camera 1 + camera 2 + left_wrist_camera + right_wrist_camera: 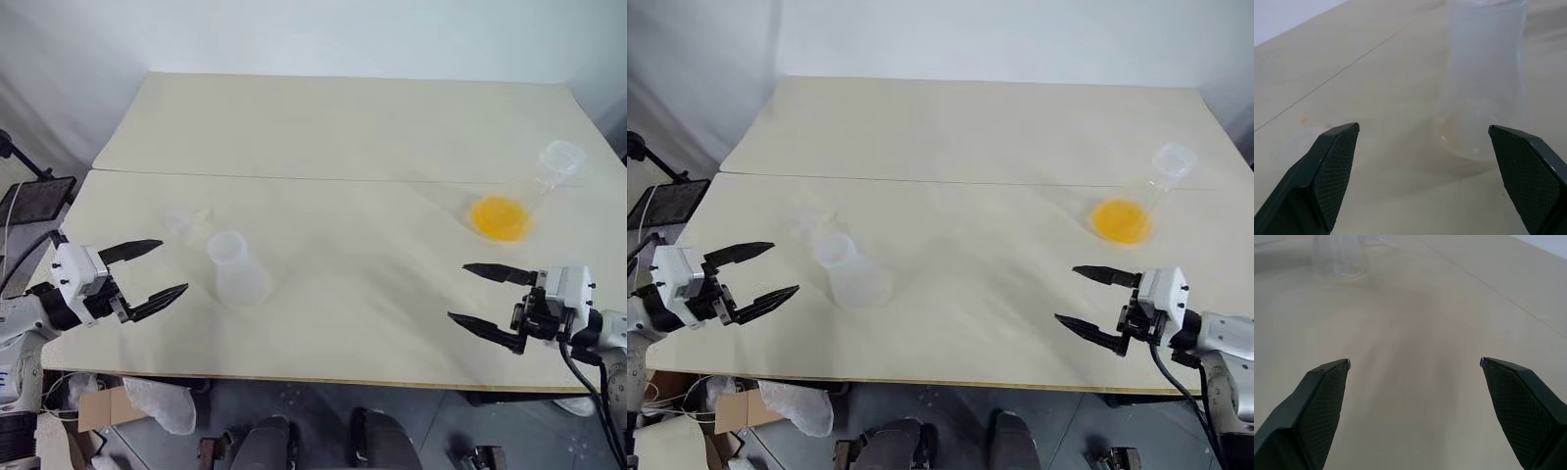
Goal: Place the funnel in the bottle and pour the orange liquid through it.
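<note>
— Three task things sit on the table [323, 127], none of them held. The funnel [186, 221] lies on the robot's left side, faint and clear against the pale top, just beside and slightly behind the bottle [235, 268].

— And the bottle?

— Frosted and upright, wide neck open at the top, flared base flat on the table. In the left wrist view it stands ahead of the two black fingers [1327, 176], a little toward one of them, apart from both.

— Where's the orange liquid [501, 217]?

— Well apart, over on the right side, pooled in the broad base of a clearer flask [558, 164] whose neck leans away toward the far right edge.

— What are the grippers doing?

— Left gripper [152, 273] is spread wide and empty, level above the table's near left edge, pointing toward the bottle without touching it. Right gripper [475, 294] is likewise gaping wide, holding nothing, near the front right edge, pointing inward across bare tabletop.

— Anything else?

— A seam runs across the table behind the bottle and flask. A crumpled plastic bag [162, 401] lies on the floor below the front edge.
</note>
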Action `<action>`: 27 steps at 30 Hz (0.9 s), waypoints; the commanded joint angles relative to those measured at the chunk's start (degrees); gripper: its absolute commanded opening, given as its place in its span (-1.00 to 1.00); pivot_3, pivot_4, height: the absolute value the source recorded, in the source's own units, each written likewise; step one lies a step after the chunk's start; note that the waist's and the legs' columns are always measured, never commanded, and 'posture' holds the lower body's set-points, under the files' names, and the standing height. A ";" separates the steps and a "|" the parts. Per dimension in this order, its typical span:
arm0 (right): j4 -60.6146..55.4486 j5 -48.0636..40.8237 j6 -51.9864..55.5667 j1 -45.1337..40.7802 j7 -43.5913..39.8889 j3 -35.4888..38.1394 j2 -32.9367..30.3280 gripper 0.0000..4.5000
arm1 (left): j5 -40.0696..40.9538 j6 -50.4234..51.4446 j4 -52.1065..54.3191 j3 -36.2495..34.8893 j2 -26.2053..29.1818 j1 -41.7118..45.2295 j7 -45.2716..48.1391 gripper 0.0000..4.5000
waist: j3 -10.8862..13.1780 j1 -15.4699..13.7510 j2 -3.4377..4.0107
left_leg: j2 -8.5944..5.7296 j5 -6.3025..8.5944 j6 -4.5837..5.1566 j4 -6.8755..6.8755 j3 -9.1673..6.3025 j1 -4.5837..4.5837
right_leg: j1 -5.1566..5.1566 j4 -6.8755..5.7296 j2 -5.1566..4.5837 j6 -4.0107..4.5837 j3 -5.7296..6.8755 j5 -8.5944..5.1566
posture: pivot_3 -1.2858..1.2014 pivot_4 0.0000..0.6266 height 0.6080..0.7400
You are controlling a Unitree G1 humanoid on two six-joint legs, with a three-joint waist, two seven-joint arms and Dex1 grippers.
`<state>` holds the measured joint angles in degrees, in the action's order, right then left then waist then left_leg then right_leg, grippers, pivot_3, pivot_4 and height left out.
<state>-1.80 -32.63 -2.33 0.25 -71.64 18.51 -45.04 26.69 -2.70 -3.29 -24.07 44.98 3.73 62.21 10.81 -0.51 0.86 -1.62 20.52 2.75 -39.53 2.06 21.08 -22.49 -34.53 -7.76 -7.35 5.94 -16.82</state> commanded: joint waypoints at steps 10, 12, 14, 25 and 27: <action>-6.53 -2.61 3.95 -5.43 6.04 -2.65 5.10 0.99 | 4.07 3.27 1.34 -6.50 -1.49 -7.35 -2.95 1.00 | 0.00 0.70 0.00 | 0.06 0.00 -0.01 -0.01 0.00 -0.03 | 0.00 -0.03 0.03 0.01 -0.04 0.00 | 0.03 -0.52 1.00; -8.65 -3.14 6.12 -7.86 7.91 -4.90 7.04 0.99 | 4.52 3.85 0.10 -8.96 -2.03 -10.57 -2.97 1.00 | 0.00 0.86 0.01 | 0.08 0.01 -0.03 -0.01 0.02 -0.04 | -0.02 -0.07 0.04 0.01 -0.06 0.00 | 0.03 -0.52 1.00; -9.60 -3.17 7.36 -9.82 9.30 -6.40 8.70 0.99 | 4.91 4.14 -0.46 -10.70 -2.70 -13.63 -3.02 1.00 | 0.00 0.86 0.01 | 0.10 0.04 -0.08 0.00 0.03 -0.04 | -0.07 -0.09 0.05 0.02 -0.06 0.00 | 0.03 -0.52 1.00; -9.83 -2.62 10.00 -15.22 9.84 -9.41 10.56 0.99 | 12.48 12.89 14.78 -11.95 -4.19 -17.49 -6.78 1.00 | 0.00 -0.68 -0.04 | 0.07 0.07 -0.09 -0.11 -0.19 0.04 | 0.02 -0.06 -0.10 0.07 -0.11 0.00 | 0.03 -0.52 1.00; -9.85 -2.49 9.93 -14.77 9.33 -9.08 10.16 0.99 | 14.60 16.96 18.94 -10.57 -3.33 -17.28 -7.35 1.00 | 0.00 -0.59 -0.04 | 0.06 0.07 -0.09 -0.10 -0.18 0.04 | 0.02 -0.06 -0.13 0.07 -0.13 0.00 | 0.03 -0.52 1.00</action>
<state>-10.56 -34.68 7.85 -14.90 -61.71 8.60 -33.72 38.75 11.83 12.04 -34.71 40.93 -13.55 55.38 10.81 -1.10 0.82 -1.56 20.59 2.66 -39.63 1.88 21.12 -22.47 -34.59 -7.88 -7.27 5.81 -16.82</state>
